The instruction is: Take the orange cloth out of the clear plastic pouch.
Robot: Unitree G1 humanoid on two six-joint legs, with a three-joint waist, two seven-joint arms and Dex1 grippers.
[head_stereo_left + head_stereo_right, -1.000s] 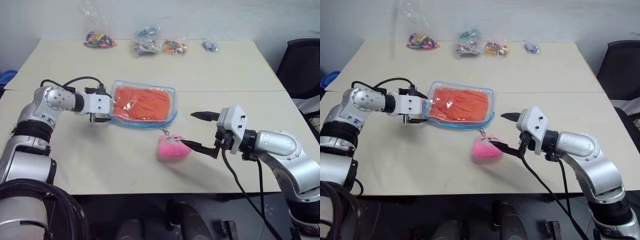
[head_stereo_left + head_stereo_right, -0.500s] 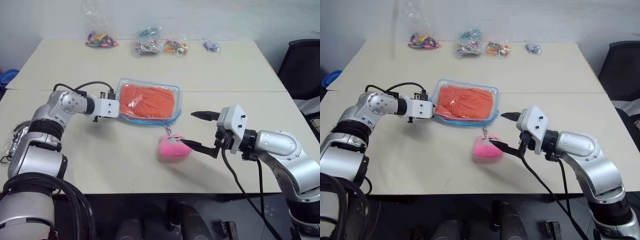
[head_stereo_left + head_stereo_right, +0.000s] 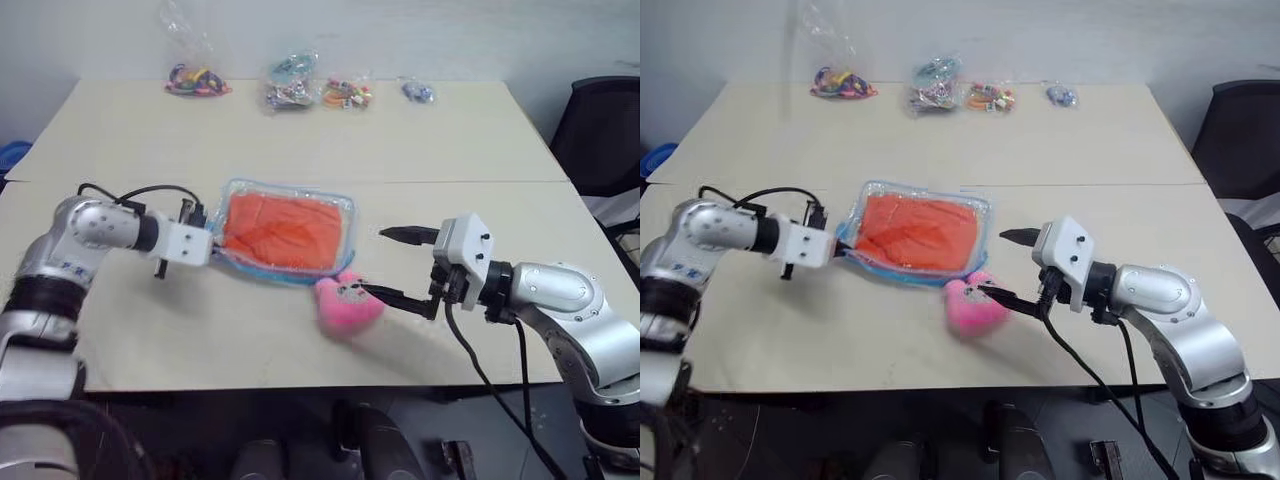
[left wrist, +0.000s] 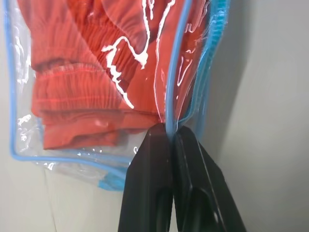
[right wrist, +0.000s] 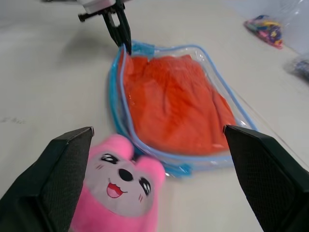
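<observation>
Two grippers in view. My left gripper [image 4: 170, 140] is clamped tight on the blue-trimmed edge of the clear plastic pouch [image 3: 287, 231], at the end of the pouch on my left. The orange cloth [image 3: 283, 231] sits fully inside the pouch, which lies on the table [image 3: 300, 130] between both arms. My right gripper [image 3: 392, 264] has its jaws spread wide, holding nothing; its lower finger is right at the pink plush charm [image 3: 347, 302], which lies just beside the pouch's near right corner. Small trinket bags [image 3: 292, 85] are lined up along the far table edge.
</observation>
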